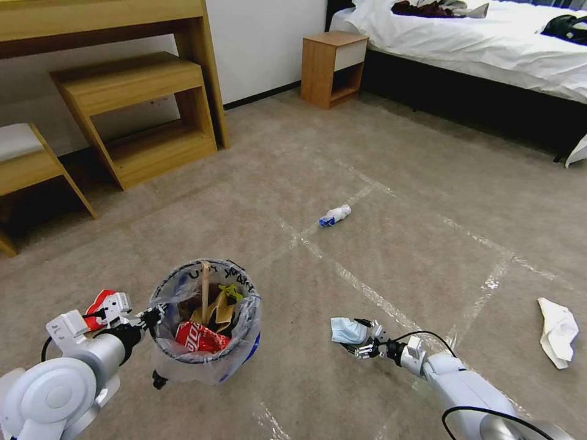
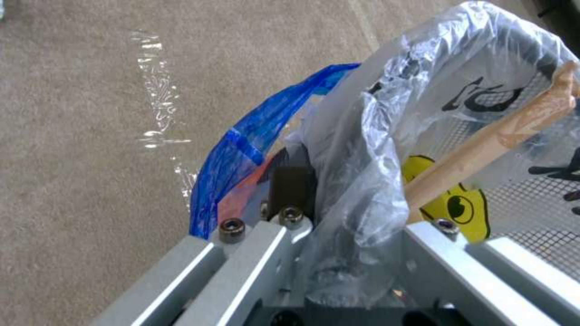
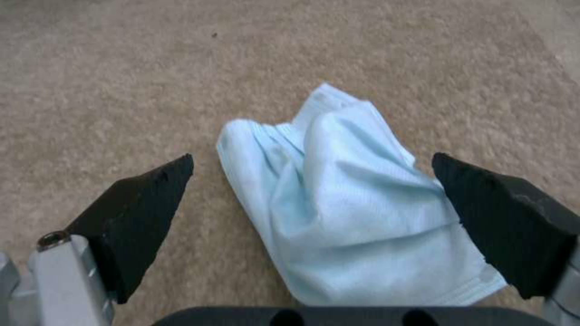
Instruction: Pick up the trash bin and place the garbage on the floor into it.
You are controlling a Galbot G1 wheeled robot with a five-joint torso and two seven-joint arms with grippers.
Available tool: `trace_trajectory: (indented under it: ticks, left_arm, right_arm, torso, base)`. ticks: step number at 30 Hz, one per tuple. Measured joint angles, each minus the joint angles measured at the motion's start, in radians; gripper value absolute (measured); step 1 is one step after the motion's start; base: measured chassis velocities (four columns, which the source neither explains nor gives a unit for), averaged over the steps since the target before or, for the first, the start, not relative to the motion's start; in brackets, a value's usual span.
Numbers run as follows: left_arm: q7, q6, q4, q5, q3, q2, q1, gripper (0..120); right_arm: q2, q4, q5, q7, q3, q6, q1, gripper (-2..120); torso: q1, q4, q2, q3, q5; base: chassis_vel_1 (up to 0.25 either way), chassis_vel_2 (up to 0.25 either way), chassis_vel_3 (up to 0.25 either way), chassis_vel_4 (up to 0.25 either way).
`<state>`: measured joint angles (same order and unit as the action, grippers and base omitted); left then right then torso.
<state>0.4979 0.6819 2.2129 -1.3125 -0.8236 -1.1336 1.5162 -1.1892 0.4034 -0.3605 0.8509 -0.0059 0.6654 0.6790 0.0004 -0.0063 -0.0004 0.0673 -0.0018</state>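
My left gripper (image 1: 148, 318) is shut on the near-left rim of the trash bin (image 1: 205, 342), a small round mesh bin lined with a clear bag. In the left wrist view one finger (image 2: 291, 184) presses the bin's outer wall and the bag's plastic (image 2: 369, 149) bunches between the jaws. A wooden stick (image 1: 205, 287), a brown paper bag (image 1: 219, 311) and a red can (image 1: 199, 337) lie inside. My right gripper (image 1: 362, 343) is open low over the carpet, its fingers (image 3: 142, 213) on either side of the light-blue mask (image 3: 350, 213), also seen as the mask (image 1: 346, 330) in the head view.
A white-blue bottle (image 1: 335, 216) lies farther out on the taped floor (image 1: 391, 256). A white tissue (image 1: 557, 330) is at the right and a red wrapper (image 1: 96, 304) just past my left wrist. A wooden desk (image 1: 140, 104), a nightstand (image 1: 333, 67) and a bed (image 1: 489, 43) line the room's far side.
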Motion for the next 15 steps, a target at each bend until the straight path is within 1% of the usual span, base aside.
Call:
trace_trajectory:
  ticks: [12,15]
  left_arm:
    - [0.0,0.0,-0.017,0.0,0.005,0.005,-0.013,0]
    - [0.0,-0.001,-0.022,-0.001,0.005,0.007,-0.016,0]
  right_arm:
    - [0.006,-0.006,0.022,-0.027,-0.008,-0.008,-0.007,100]
    - [0.005,-0.012,0.042,-0.058,-0.013,-0.013,-0.013,100]
  torso:
    - [0.0,0.0,0.0,0.0,-0.0001]
    - [0.0,-0.0001,0.0,0.0,-0.0001]
  base:
    - [0.0,0.0,0.0,0.0]
    - [0.0,0.0,0.0,0.0]
